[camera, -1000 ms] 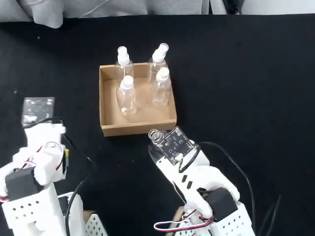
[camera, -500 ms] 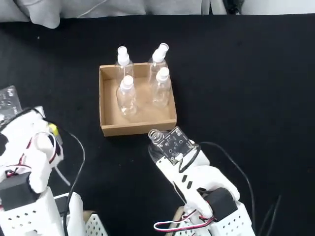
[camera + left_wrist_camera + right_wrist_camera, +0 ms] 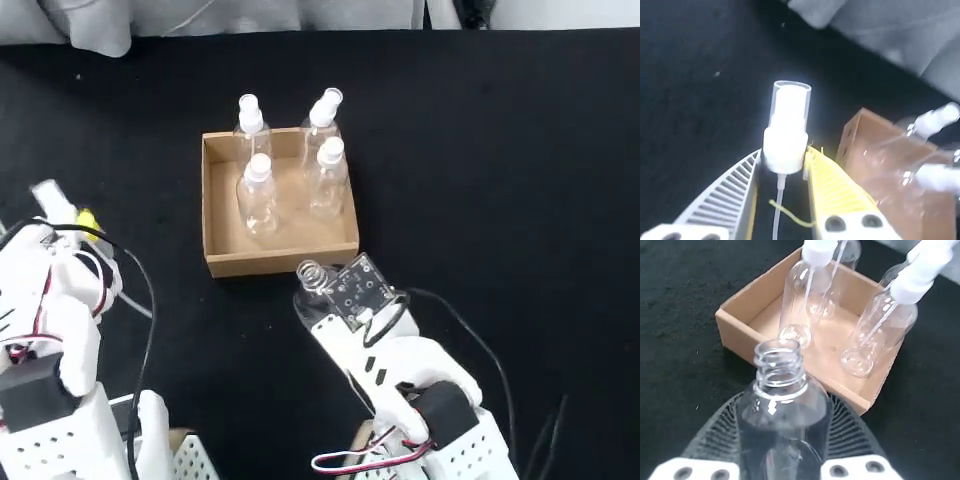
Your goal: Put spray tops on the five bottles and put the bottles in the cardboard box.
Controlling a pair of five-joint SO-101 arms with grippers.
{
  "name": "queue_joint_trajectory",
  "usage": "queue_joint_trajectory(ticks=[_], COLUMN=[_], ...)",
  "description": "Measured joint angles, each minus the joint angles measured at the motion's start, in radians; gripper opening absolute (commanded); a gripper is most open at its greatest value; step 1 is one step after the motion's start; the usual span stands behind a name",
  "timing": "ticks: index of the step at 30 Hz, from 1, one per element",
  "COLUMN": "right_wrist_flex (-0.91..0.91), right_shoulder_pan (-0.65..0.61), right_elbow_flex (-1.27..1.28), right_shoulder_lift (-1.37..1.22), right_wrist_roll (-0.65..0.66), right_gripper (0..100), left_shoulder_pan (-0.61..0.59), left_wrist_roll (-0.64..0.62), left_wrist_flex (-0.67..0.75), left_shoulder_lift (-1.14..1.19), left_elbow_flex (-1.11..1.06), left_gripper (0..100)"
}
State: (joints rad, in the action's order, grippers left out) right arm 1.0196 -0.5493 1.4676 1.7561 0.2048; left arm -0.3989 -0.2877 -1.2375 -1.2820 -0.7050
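Black table [image 3: 500, 150], four capped bottles [image 3: 258, 195] standing in the box [image 3: 225, 262]. Right hand [image 3: 784, 412] pinches the last bottle [image 3: 779, 365] upright just in front of the box, neck open, ready for capping. Left hand [image 3: 782, 162] clamps a spray top [image 3: 787, 120], tube down, well off to the side, so it needs bringing over.

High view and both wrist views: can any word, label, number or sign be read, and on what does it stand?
No text can be read in any view.
The cardboard box: plain walls, no print visible.
The bottles in the box, the open bottle and the spray top: no labels.
The small board on an arm: tiny marks, too small to read.
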Motion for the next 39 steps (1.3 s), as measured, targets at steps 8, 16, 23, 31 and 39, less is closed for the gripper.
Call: queue_joint_trajectory(ticks=[8,16,23,31,39], right_wrist_flex=[-0.029,-0.084,-0.164,-0.173,-0.258], right_shoulder_pan=[-0.052,-0.074,-0.152,-0.163,-0.198], right_elbow_flex=[0.009,0.041,0.107,0.11,0.163], right_shoulder_lift=[0.0,0.0,0.0,0.0,-0.002], right_wrist_roll=[-0.006,-0.008,-0.006,-0.008,-0.008], right_gripper=[1.2,1.2,1.2,1.2,1.1], left_shoulder_pan=[0.0,0.08,0.173,0.186,0.186], left_wrist_roll=[-0.124,-0.178,-0.256,-0.308,-0.319], left_wrist_flex=[0.101,0.11,0.117,0.117,0.117], left_shoulder_lift=[-0.172,-0.224,-0.23,-0.23,-0.23], left_elbow_flex=[0.0,0.0,-0.008,-0.008,-0.009], left_gripper=[3,3,3,3,3])
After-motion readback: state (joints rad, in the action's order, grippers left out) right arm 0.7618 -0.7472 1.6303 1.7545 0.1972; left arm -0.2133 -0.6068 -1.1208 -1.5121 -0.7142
